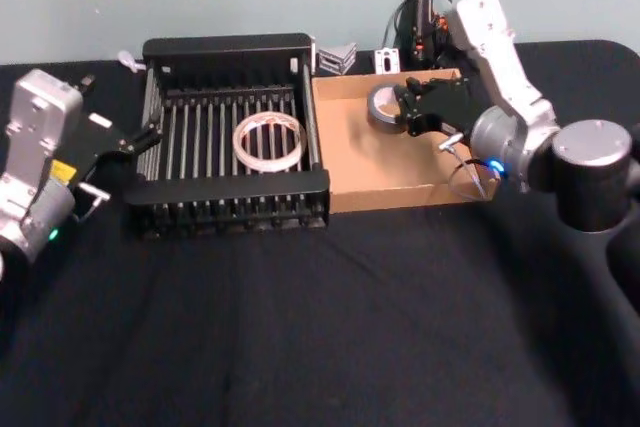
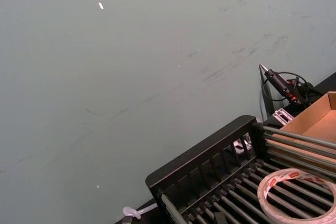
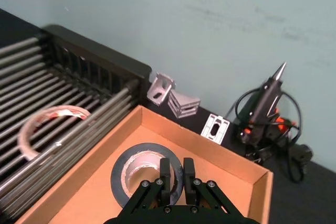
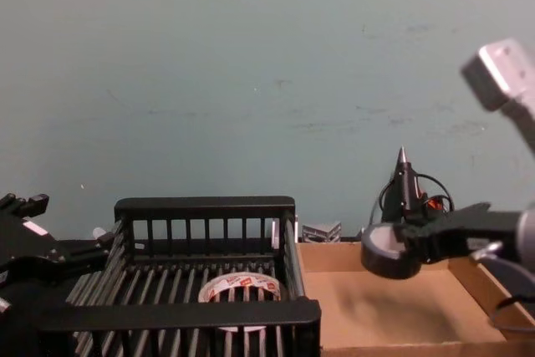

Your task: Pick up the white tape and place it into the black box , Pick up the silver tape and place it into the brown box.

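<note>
The right claw (image 3: 175, 174) grips the silver tape (image 4: 386, 250) by its rim, held above the brown box (image 1: 395, 182). The white tape (image 1: 268, 142) lies flat in the black box (image 1: 230, 49) — beside the brown box. The left claw (image 1: 138, 137) hangs just outside the black box — fully open.

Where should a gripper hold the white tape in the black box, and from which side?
Likely from above, pinching its thin ring wall: one finger in the wide centre hole, one outside. The white tape lies flat on the floor of the black box, whose walls block a sideways approach.
</note>
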Motion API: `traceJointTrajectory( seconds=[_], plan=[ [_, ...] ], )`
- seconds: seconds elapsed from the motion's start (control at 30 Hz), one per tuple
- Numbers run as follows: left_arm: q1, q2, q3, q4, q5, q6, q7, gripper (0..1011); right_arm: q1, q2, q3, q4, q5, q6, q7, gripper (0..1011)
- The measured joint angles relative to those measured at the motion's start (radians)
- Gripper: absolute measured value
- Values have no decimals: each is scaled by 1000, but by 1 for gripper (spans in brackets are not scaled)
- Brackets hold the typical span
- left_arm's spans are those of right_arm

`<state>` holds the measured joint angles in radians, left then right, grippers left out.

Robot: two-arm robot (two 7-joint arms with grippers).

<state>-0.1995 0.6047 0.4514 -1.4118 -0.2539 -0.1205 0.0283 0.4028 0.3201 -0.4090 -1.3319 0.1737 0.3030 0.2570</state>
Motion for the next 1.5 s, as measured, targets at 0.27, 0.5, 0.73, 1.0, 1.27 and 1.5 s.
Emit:
traceJointTrajectory(
  seconds=[0.27, 0.5, 0.73, 1.0, 1.27, 1.5],
  plan=[
    [0, 0, 0, 0, 0, 0, 0, 1001, 69, -66, -11, 165, -36, -8, -14, 149],
    [0, 0, 0, 0, 0, 0, 0, 1001, 79, -77, -12, 193, -50, -13, -20, 149],
    [0, 0, 0, 0, 0, 0, 0, 1001, 76, -74, -12, 185, -48, -13, -18, 166],
    [0, 0, 0, 0, 0, 0, 0, 1001, 74, -72, -11, 180, -45, -13, -17, 400],
    [0, 0, 0, 0, 0, 0, 0, 1001, 73, -71, -10, 178, -43, -13, -16, 648],
    [0, 0, 0, 0, 0, 0, 0, 1001, 72, -70, -10, 177, -43, -13, -16, 873]
  ],
)
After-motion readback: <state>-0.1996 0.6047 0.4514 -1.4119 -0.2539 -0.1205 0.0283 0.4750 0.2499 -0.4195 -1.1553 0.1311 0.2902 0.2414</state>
